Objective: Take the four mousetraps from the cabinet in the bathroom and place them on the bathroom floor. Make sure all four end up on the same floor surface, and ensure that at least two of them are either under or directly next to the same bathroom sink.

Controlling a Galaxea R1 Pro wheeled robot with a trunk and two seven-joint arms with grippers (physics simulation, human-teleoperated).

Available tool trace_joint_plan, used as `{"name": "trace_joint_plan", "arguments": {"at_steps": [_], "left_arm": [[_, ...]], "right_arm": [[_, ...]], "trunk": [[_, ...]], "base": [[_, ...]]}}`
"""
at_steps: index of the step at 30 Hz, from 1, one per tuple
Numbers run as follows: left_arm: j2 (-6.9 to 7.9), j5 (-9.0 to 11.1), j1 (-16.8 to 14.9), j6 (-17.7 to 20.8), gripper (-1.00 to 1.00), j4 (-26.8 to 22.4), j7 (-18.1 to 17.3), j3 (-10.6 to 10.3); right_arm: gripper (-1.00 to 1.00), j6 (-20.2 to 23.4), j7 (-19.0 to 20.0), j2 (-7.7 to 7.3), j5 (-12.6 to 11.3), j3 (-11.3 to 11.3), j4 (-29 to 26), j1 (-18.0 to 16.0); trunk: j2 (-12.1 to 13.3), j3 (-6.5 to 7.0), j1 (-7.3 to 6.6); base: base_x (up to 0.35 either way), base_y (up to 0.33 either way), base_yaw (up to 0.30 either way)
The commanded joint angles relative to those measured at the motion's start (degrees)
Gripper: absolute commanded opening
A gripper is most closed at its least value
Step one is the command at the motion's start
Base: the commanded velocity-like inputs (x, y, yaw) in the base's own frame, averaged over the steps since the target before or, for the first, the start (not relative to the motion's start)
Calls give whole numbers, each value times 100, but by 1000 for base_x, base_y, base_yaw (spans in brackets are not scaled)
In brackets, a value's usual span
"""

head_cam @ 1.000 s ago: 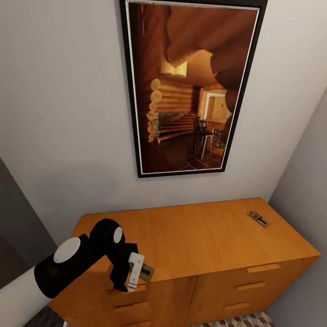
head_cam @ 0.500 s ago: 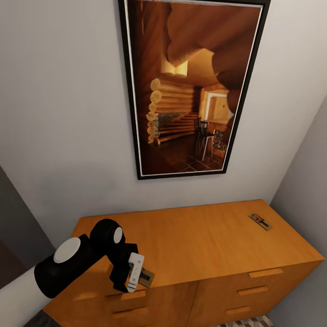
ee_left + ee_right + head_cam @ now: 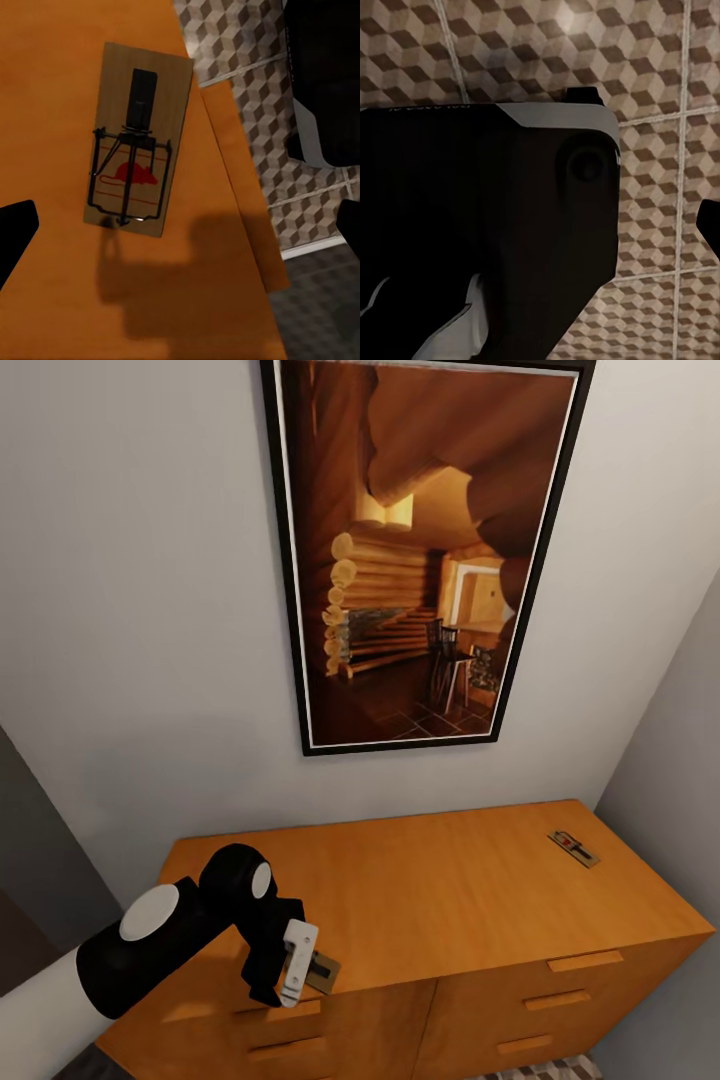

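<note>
The left gripper point(image 3: 290, 965) hung over the front left corner of the cabinet point(image 3: 440, 890), pointing down, and there it was, a mousetrap point(image 3: 137, 139) lying flat on the orange-brown top right at that edge. In the left wrist view the two dark fingertips point(image 3: 15, 232) stood wide apart on either side of the trap, spread and touching nothing, the gripper's shadow falling across the wood just beside the board. A second mousetrap point(image 3: 573, 848) lay well apart, near the back right corner of the cabinet top, close to the wall. Above the cabinet hung a tall framed picture point(image 3: 420, 550) of a log interior. The right wrist view looked down on the bathroom floor point(image 3: 660, 82) with its cube-patterned tiles, past the robot's dark base point(image 3: 487, 225); whether the right gripper was spread or closed, I couldn't tell.
</note>
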Motion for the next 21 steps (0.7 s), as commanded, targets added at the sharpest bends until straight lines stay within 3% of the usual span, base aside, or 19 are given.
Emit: {"name": "trace_joint_plan", "arguments": {"at_steps": [1, 16, 21], "left_arm": [[3, -38, -8, 61, 100, -6, -37, -20], [4, -38, -5, 61, 100, -10, -37, -62], [3, -38, -7, 61, 100, -10, -37, -64]], "right_arm": [[100, 31, -25, 1, -55, 49, -9, -2], [100, 35, -25, 8, -55, 49, -9, 0], [100, 35, -25, 5, -52, 49, -9, 0]], "trunk": [[-13, -13, 4], [-13, -13, 4], [-13, -13, 4]], "base": [[0, 0, 0], [2, 0, 0], [128, 75, 0]]}}
